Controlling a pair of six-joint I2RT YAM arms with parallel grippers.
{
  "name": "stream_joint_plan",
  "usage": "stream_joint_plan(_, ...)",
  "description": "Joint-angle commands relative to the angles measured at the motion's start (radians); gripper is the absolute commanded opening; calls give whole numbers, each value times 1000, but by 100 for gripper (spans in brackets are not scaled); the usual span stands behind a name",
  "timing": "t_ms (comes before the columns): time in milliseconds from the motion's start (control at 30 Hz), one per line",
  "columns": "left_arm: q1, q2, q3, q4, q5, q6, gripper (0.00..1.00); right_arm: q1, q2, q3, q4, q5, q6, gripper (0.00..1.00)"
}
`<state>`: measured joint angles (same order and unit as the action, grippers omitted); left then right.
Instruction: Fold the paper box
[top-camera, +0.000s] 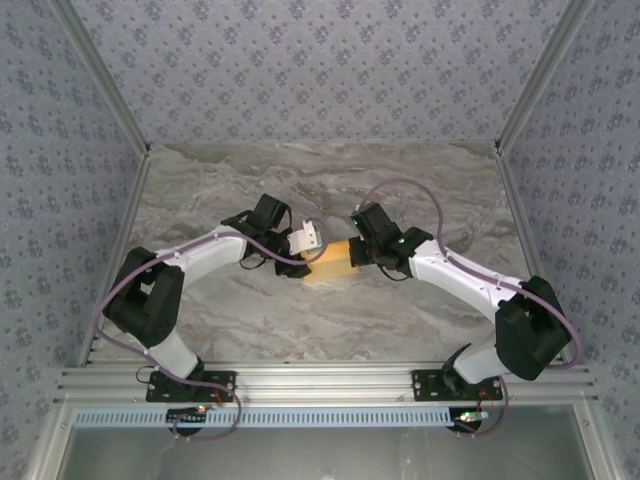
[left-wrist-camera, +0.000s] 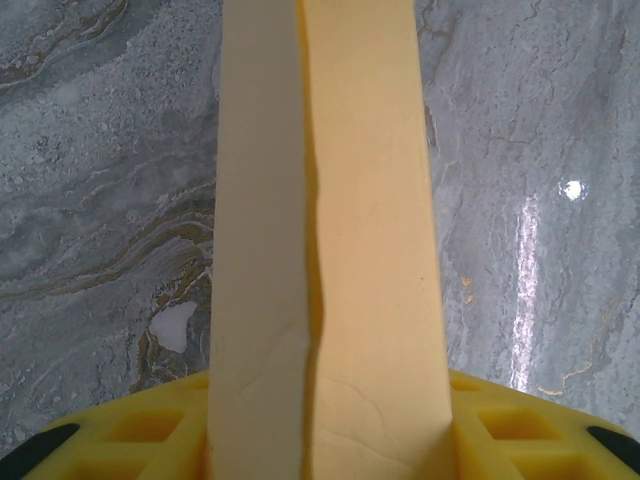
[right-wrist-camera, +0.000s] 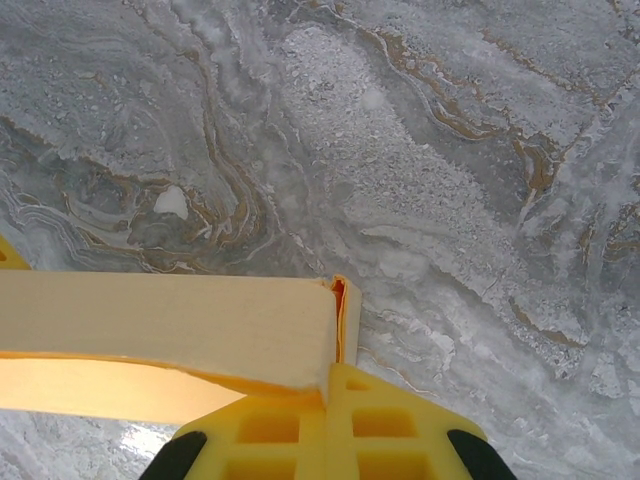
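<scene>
The paper box (top-camera: 335, 262) is an orange-yellow cardboard piece held a little above the middle of the table between my two grippers. My left gripper (top-camera: 312, 248) grips its left end. In the left wrist view the paper box (left-wrist-camera: 330, 200) runs away from the camera as a long folded body, with a yellow finger (left-wrist-camera: 150, 425) pressed against each side of it. My right gripper (top-camera: 358, 255) is at the other end. There its yellow fingers (right-wrist-camera: 390, 425) meet, pinching a thin flap (right-wrist-camera: 346, 320) at the corner of the paper box (right-wrist-camera: 170, 320).
The grey-and-tan marble tabletop (top-camera: 320, 190) lies all around the box. Patterned walls (top-camera: 320, 70) close off the back and sides. An aluminium rail (top-camera: 320, 380) with both arm bases runs along the near edge.
</scene>
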<state>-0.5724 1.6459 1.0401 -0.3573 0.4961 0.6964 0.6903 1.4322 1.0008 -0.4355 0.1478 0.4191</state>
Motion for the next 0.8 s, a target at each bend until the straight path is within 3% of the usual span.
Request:
stream_joint_plan(0, -1, -9, 29, -9, -21, -36, 48, 19, -8, -17, -52, 15, 6, 1)
stream_joint_plan(100, 0, -38, 18, 4, -11, -47, 51, 21, -9, -12, -54, 21, 9, 1)
stream_joint_plan(300, 0, -101, -21, 48, 14, -58, 67, 28, -9, -1, -63, 29, 9, 1)
stream_joint_plan(467, 6, -167, -59, 87, 8, -114, 71, 30, -7, 10, -72, 32, 7, 1)
stream_joint_plan(567, 6, -232, -94, 122, -22, -221, 71, 30, -7, 11, -74, 35, 6, 1)
stream_joint_plan(767, -5, -385, -229, 241, -191, -591, 67, 32, -6, 13, -72, 37, 7, 1)
